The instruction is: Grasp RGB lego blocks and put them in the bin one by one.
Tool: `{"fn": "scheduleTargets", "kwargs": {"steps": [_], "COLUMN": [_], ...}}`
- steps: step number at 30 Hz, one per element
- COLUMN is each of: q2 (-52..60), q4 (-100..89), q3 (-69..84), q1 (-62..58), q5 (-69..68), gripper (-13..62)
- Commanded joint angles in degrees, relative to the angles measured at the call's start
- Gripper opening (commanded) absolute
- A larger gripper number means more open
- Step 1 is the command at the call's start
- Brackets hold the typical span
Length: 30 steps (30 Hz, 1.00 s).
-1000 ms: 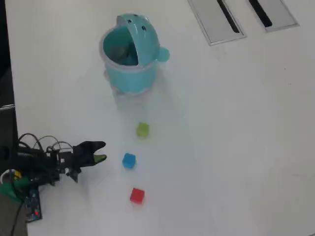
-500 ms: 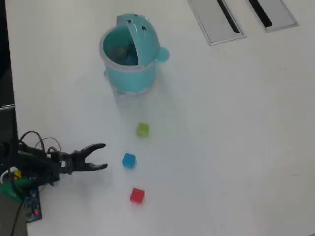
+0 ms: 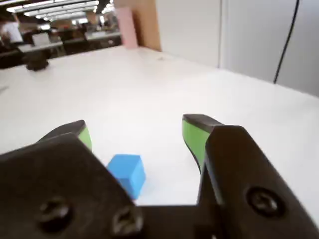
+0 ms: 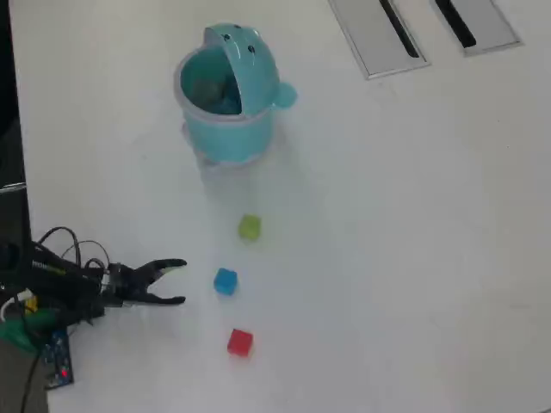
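A white table (image 4: pixel 405 258) carries everything. The light teal bin (image 4: pixel 225 120) stands on it with its lid tipped open. Below the bin in the overhead view lies a yellow-green block (image 4: pixel 250 226); farther from the bin lies a blue block (image 4: pixel 225 281), and farthest a red block (image 4: pixel 240 342). All three sit apart. Right of the bin, at the table's upper edge, are two grey slotted panels (image 4: pixel 379 34).
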State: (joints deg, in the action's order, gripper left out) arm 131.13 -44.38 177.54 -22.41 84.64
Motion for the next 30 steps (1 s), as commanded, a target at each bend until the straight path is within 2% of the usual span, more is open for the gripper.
{"fn": "scheduleTargets", "kwargs": {"steps": [1, 18, 21, 30], "q2": [3.16, 3.08, 3.08, 2.99], "q4": [-7.47, -5.27, -2.81, 2.9], "q3": [3.6, 4.13, 4.13, 4.04], "q1": [-1.58, -9.14, -9.67, -8.7], "q5": [0.79, 1.49, 9.32, 12.3], "gripper": [34.5, 34.6, 34.8, 34.6]}}
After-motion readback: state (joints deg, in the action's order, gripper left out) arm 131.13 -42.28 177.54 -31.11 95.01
